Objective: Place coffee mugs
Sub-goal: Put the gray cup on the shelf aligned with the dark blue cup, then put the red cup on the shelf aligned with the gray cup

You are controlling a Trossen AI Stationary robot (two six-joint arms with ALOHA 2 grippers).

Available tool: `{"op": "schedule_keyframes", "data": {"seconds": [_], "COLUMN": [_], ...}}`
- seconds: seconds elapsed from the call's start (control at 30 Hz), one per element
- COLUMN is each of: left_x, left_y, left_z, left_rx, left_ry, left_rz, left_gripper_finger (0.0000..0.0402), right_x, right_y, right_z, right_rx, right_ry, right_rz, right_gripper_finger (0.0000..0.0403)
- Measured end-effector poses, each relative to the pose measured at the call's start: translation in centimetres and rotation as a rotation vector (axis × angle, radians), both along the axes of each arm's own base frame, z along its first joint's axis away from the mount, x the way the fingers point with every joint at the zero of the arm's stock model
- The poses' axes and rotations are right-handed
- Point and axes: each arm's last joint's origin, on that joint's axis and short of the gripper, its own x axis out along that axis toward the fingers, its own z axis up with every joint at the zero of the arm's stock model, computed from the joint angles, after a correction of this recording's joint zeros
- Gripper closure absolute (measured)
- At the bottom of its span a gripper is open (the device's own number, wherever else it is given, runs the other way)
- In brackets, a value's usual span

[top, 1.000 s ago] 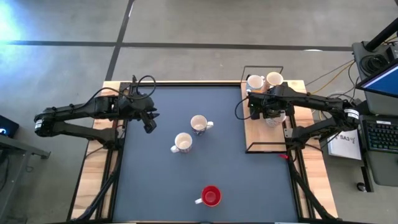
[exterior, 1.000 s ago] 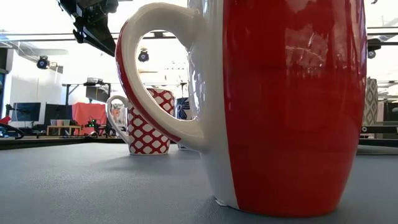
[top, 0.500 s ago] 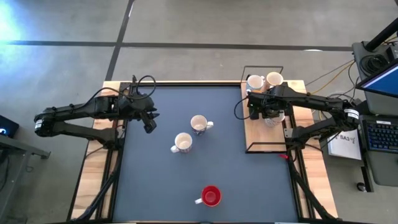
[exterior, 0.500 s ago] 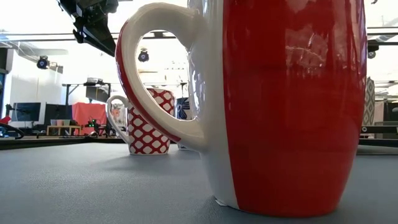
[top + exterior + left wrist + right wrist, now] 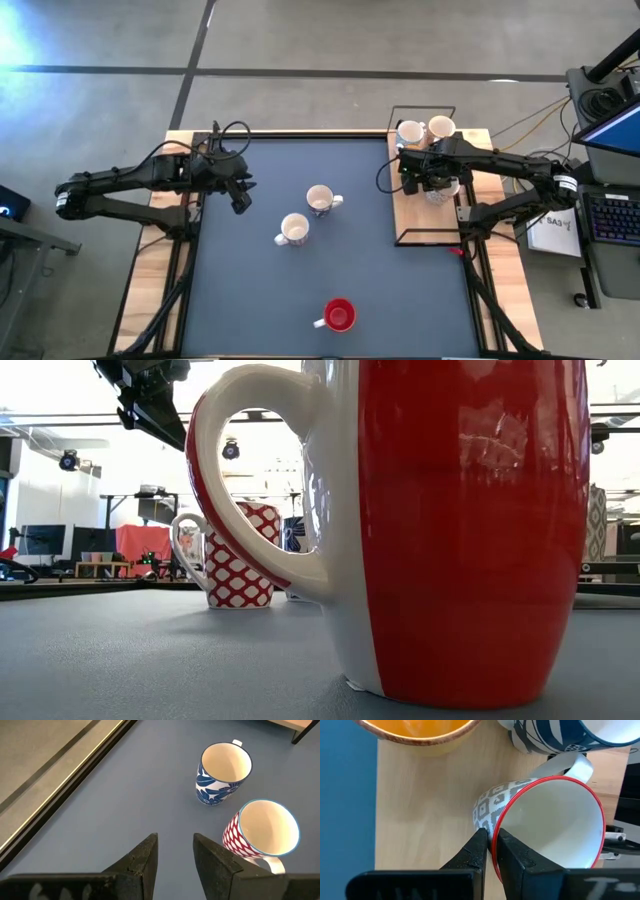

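a: we find the right gripper over the wooden tray at the table's right edge, its fingers pinching the rim of the red-rimmed patterned mug. three mugs still stand on the mat: blue floral mug, red-checked mug, red mug.

b: we advise letting go of the mug and backing away, clear of the neighbouring mugs. the left gripper hangs spread near the left edge. we read no brand or writing.

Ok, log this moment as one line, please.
right hand: pinching rim of grey-patterned mug on wooden tray | left hand: open, above mat | three mugs still on mat
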Motion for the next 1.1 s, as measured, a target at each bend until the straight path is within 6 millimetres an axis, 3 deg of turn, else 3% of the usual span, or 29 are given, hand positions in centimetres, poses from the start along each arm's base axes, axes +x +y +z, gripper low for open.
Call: {"op": "schedule_keyframes", "data": {"seconds": [0.27, 0.63, 0.93, 1.1], "left_x": [0.0, 0.0, -0.1, -0.1], "left_y": [0.0, 0.0, 0.0, 0.0], "left_z": [0.0, 0.0, 0.0, 0.0], "left_rx": [0.000, -0.011, -0.020, -0.020], "left_ry": [0.000, -0.006, -0.004, -0.004], "left_rz": [0.000, 0.013, 0.021, 0.022], "left_gripper_finger": [0.0295, 0.0295, 0.0295, 0.0295], "right_x": [-0.3, -0.3, 0.7, 2.3], "right_y": [0.1, 0.2, 0.3, 1.2], "right_z": [0.0, 0.2, 2.6, 3.9], "right_rx": [0.013, 0.023, 0.006, -0.053], "right_ry": [0.034, 0.032, -0.086, -0.235], "right_rz": [0.002, 0.000, 0.011, 0.046], "right_gripper_finger": [0.0376, 0.0320, 0.0302, 0.0309]}}
